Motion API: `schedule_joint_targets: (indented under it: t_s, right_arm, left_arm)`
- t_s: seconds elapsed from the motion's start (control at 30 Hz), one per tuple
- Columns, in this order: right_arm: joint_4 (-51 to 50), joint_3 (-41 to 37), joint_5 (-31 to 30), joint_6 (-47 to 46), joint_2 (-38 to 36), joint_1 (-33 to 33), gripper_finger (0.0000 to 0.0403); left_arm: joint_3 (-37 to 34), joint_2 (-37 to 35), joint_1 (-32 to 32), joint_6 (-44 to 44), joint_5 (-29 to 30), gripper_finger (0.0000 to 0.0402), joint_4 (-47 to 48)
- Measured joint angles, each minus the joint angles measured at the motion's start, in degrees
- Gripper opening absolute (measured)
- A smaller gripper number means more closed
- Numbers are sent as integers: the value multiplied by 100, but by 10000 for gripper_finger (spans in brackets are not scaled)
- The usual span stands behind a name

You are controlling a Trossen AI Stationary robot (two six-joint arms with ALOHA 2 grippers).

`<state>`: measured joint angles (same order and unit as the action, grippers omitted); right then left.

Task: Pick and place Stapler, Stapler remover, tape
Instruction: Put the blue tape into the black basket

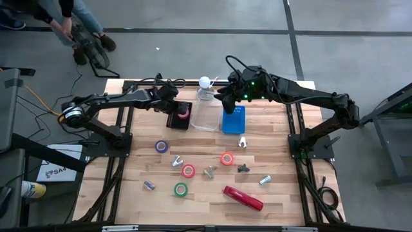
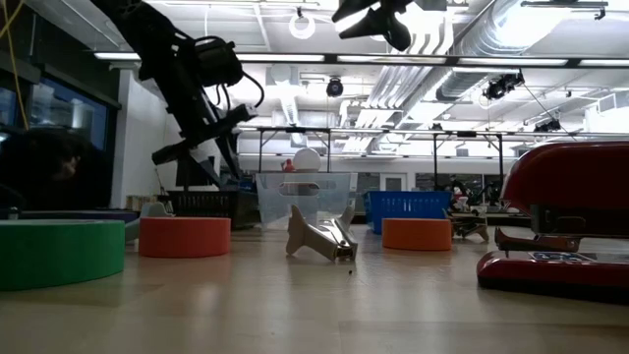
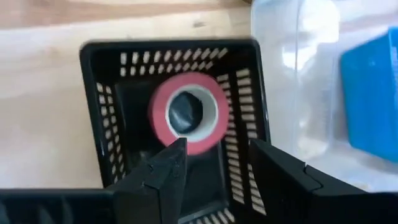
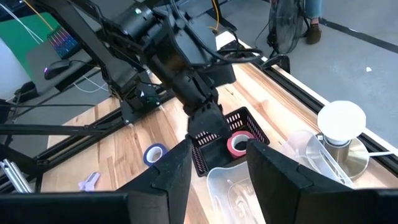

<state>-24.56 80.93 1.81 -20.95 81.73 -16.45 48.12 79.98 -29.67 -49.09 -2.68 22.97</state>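
Hovering left claw (image 3: pixel 214 163) over pink tape (image 3: pixel 185 112)

We saw a glossy red stapler (image 1: pixel 243 198) on the pale striped wood of the table (image 1: pixel 135 200). The tape rolls were purple (image 1: pixel 161 146), green (image 1: pixel 181 189) and two red-orange (image 1: pixel 188 171) (image 1: pixel 227 158), each with a pale core. A pink roll (image 3: pixel 186 112) lay in a black basket (image 3: pixel 112 118) with perforated walls. Beside it stood a clear bin (image 1: pixel 205 116) and a blue slotted tray (image 1: pixel 234 119). Both arms were dark.
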Motion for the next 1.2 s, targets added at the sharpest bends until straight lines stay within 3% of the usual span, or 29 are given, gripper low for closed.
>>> schedule_joint_targets:
  t_s: [0.5, 0.77, 1.2]
  right_arm:
    - [-242, 0, 25, -2, 0, -1, 146]
    - [-259, 0, 27, -2, 0, -2, 146]
    - [-261, 0, 16, -90, 0, 0, 146]
  left_arm:
    - [-2, -900, 57, 1051, -782, 172, 1947]
    - [-2, -1233, 634, 1120, -579, 172, 2870]
    - [-2, -1243, 1821, 214, 50, 172, 3387]
